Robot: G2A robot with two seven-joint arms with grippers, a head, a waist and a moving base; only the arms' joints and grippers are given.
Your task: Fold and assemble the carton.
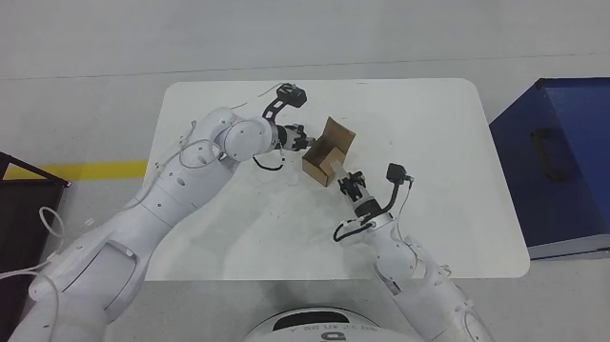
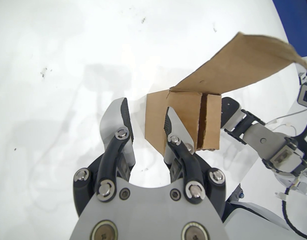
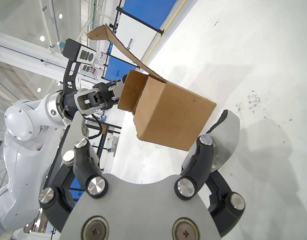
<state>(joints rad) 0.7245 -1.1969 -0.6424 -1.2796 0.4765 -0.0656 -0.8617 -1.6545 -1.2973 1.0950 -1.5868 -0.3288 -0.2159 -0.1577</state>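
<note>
Item: brown carton (image 1: 329, 151), partly formed, unmarked faces showing, standing near the middle of the white tabletop (image 1: 429, 123), long flap raised.
Left gripper (image 1: 306, 141): fingers open, astride the carton's side flap.
Right gripper (image 1: 352, 185): fingers spread wide, one near the opposite end.
Background: blue panels (image 3: 133, 26) bearing white print.

Left arm (image 1: 191, 166) stretched in from the side, left gripper (image 2: 146, 107) with fingers spread apart, right arm (image 1: 405, 251) reaching forward, right gripper (image 1: 351, 180) apparently wide open, both grippers near, facing each other.
</note>
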